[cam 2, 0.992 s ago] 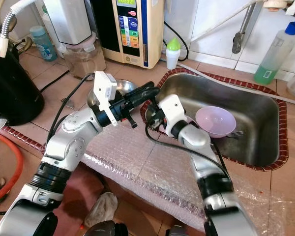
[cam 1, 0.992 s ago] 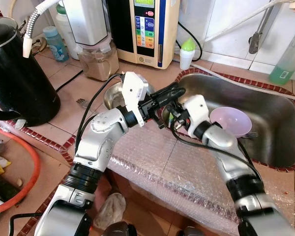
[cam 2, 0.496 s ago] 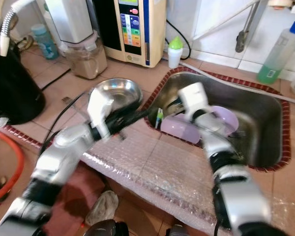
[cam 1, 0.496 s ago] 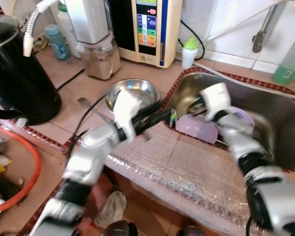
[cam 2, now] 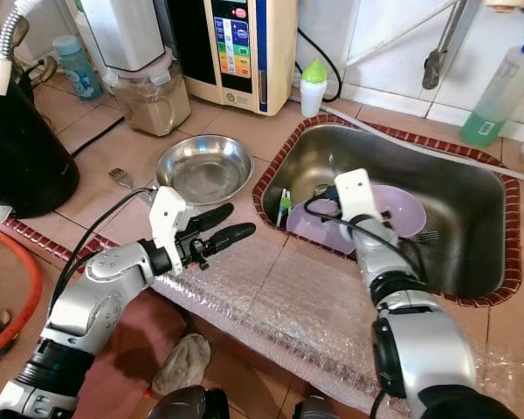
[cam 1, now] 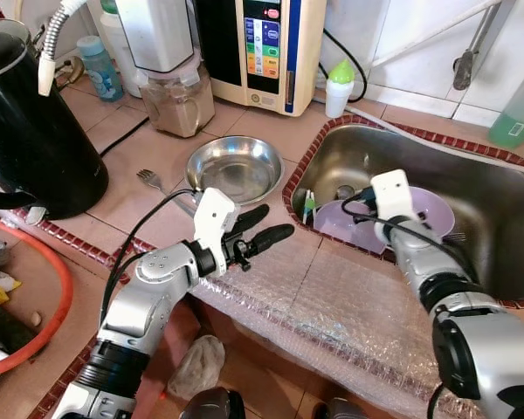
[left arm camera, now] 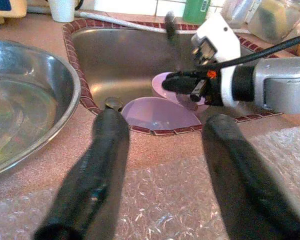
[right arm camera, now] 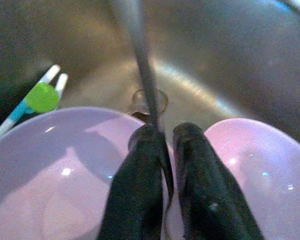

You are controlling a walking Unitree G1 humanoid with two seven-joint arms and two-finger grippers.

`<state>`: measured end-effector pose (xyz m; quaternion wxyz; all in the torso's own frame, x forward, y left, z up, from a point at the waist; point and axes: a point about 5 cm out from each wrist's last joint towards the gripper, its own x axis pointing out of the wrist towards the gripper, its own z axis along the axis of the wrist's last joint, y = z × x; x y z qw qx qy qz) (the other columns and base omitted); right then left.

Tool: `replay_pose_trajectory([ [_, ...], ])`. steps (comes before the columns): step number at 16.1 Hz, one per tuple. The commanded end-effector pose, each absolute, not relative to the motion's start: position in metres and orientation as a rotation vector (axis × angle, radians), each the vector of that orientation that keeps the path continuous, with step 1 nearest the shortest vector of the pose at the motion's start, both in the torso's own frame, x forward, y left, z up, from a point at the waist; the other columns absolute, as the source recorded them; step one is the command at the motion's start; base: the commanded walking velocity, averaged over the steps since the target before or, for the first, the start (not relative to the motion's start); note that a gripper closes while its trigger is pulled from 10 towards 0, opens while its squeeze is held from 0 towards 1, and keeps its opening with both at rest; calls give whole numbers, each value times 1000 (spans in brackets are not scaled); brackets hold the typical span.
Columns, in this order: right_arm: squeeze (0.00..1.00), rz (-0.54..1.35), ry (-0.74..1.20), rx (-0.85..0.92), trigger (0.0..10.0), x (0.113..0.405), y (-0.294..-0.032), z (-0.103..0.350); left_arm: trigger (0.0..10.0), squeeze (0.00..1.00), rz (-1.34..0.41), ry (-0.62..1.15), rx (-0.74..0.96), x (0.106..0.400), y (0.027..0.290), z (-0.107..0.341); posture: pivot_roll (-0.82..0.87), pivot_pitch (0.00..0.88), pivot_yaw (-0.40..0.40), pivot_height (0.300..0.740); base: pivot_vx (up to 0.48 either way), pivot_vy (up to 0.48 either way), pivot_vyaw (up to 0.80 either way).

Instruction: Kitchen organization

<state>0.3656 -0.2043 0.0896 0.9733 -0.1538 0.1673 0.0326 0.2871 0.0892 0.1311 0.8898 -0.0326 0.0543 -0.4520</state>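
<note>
Far left on the tiled counter we saw a black electric kettle (cam 1: 31,122), then a glass jar of brown powder (cam 1: 180,103) under a white appliance, parked along the wall, likely to keep work space free. A metal fork (cam 1: 155,182) lay flat just beside a round stainless steel bowl (cam 1: 235,168), which sat upright near the sink edge.

Our left gripper (cam 1: 260,229) hovered over the counter lip by a sheet of clear bubble wrap (cam 1: 349,305), its fingers spread apart and empty, pointing toward the sink; we judged it was waiting to receive something.

In the stainless steel sink (cam 1: 498,201) a green-and-white toothbrush-like stick (cam 1: 307,206) leaned at the near wall. Two lilac plastic bowls (cam 1: 358,225) rested on the sink floor, overlapping. Our right gripper (right arm camera: 165,150) was over them, its fingers pinched together on a thin metal utensil handle (right arm camera: 140,60), held upright, probably to put it down in the sink. Which utensil it was, we couldn't tell.
</note>
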Motion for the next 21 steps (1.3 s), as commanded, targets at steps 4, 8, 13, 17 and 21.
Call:
replay_pose_trajectory([
  [4,1000,94,351,-291,10000,366,-198,88,10000,1000,-950,128,-24,286,89,132,64,97,77,740,0,0,0],
  [8,1000,99,345,-264,10000,366,-204,89,10000,1000,-954,116,-2,287,86,134,37,84,79,740,0,0,0],
  [13,1000,74,333,-226,10000,364,-215,92,10000,1000,-909,90,-16,290,90,137,24,51,73,740,0,0,0],
  [17,1000,94,179,-144,10000,370,-213,111,10000,1000,-749,-16,-39,298,97,148,23,39,62,740,0,0,0],
  [21,1000,188,-40,-158,10000,359,-195,122,10000,1000,-410,-127,-66,310,126,161,11,51,43,740,0,0,0],
])
